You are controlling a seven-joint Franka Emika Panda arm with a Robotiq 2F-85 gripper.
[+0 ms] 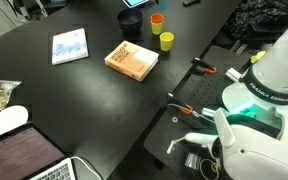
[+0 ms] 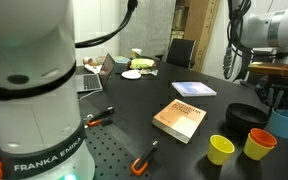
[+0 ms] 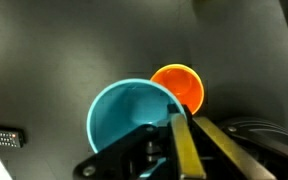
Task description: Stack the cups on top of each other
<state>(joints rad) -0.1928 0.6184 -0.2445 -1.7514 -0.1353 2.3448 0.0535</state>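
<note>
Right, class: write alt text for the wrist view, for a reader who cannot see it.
A blue cup is held mouth up above a dark table, an orange cup close against its upper-right side. The gripper enters from the bottom edge, fingertips at the blue cup's rim, gripping it.

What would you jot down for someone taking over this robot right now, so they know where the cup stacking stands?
Tool: at the rim of the blue cup; it is gripping it.
Cups: the orange cup is right beside the blue one, close to the dark round dish. One yellow cup stands apart, not far from the tan book. Two yellow cups show.
Done: the orange cup sits in a yellow one.
Left: set the cups one on another, probably blue with orange first, then the other yellow.
</note>
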